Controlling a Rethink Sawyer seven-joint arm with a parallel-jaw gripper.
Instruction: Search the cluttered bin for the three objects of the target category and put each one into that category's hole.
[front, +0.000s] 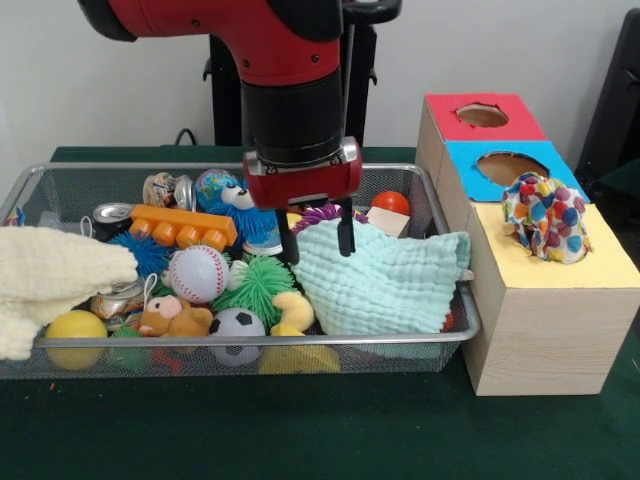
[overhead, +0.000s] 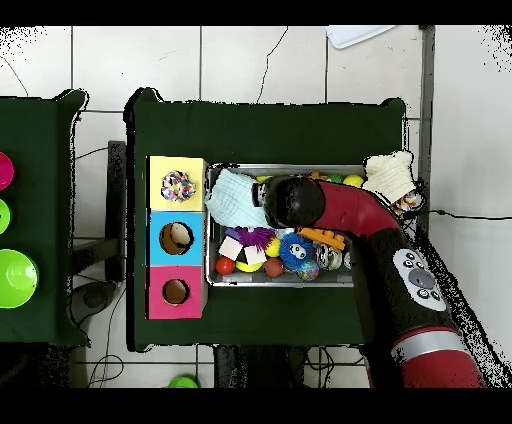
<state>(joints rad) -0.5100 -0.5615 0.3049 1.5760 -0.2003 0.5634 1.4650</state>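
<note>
My gripper (front: 317, 240) hangs open inside the wire bin (front: 250, 345), its two black fingertips (front: 345, 240) at the upper left edge of a mint-green cloth (front: 385, 280). Nothing sits between the fingers. A pale yellow cloth (front: 50, 280) drapes over the bin's left end. A multicoloured spotted cloth (front: 545, 215) is stuffed in the hole of the yellow box (front: 590, 270). In the overhead view the arm (overhead: 300, 203) hides the gripper; the mint cloth (overhead: 233, 197), the yellow cloth (overhead: 390, 175) and the spotted cloth (overhead: 177, 185) show.
The bin holds a baseball (front: 197, 273), a soccer ball (front: 236, 322), a green spiky ball (front: 258, 285), an orange block (front: 183, 225), cans (front: 112, 213) and a red ball (front: 390, 203). The blue box (front: 470, 180) and red box (front: 445, 125) have open holes.
</note>
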